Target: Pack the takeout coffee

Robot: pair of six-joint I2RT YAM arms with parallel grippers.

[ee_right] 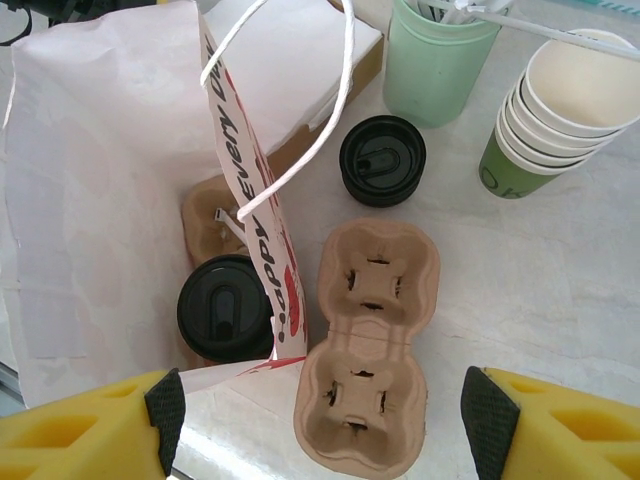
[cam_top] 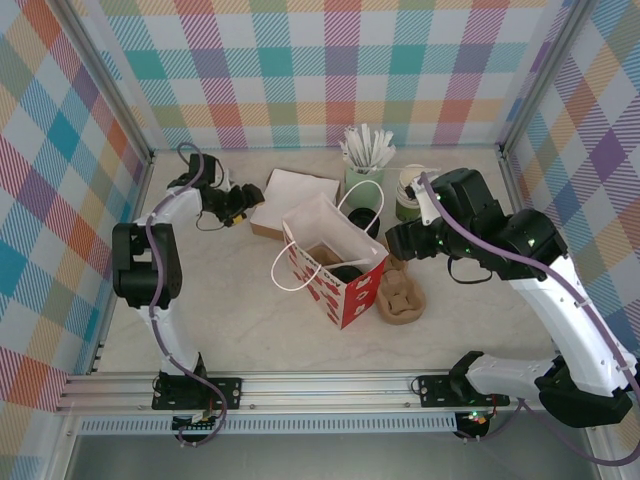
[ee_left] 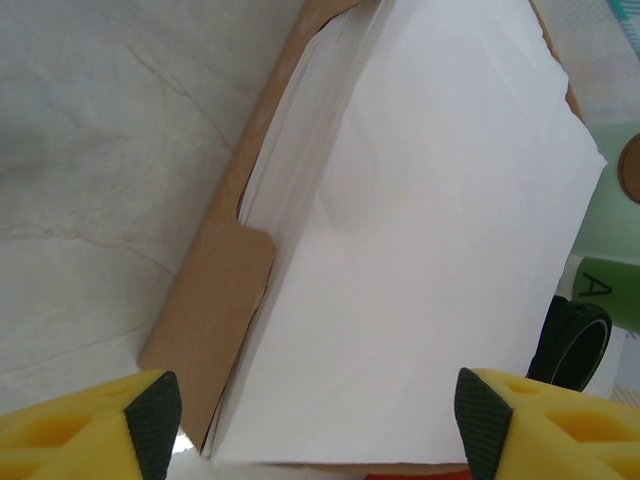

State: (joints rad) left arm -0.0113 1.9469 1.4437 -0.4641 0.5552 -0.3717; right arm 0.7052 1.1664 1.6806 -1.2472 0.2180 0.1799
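Fingers (ee_right: pixel 165 405) cropped btm; bag (ee_right: pixel 100 150) overlaps coffee (ee_right: pixel 222 305).

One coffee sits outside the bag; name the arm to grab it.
Right. The right pincer, open, hovers near the coffee beside the bag; the left pincer is over the box, farther off.

There are two black-lidded coffee cups: one lidded cup (ee_right: pixel 225 308) sits down in the single red-and-white paper bag (ee_right: pixel 100 150), and the other lidded cup (ee_right: pixel 382 160) stands outside it. Pulp cup carriers also number two, a two-socket carrier (ee_right: pixel 370 330) lying outside the bag and a second carrier (ee_right: pixel 205 215) within it. One stack of lidless green cups (ee_right: pixel 575 85) shows at least four cream rims, one mint cup (ee_right: pixel 435 60) holds white sticks (cam_top: pixel 365 148) too bunched to count, and one cardboard tray (ee_left: pixel 210 320) holds one sheaf of white paper (ee_left: pixel 420 250).
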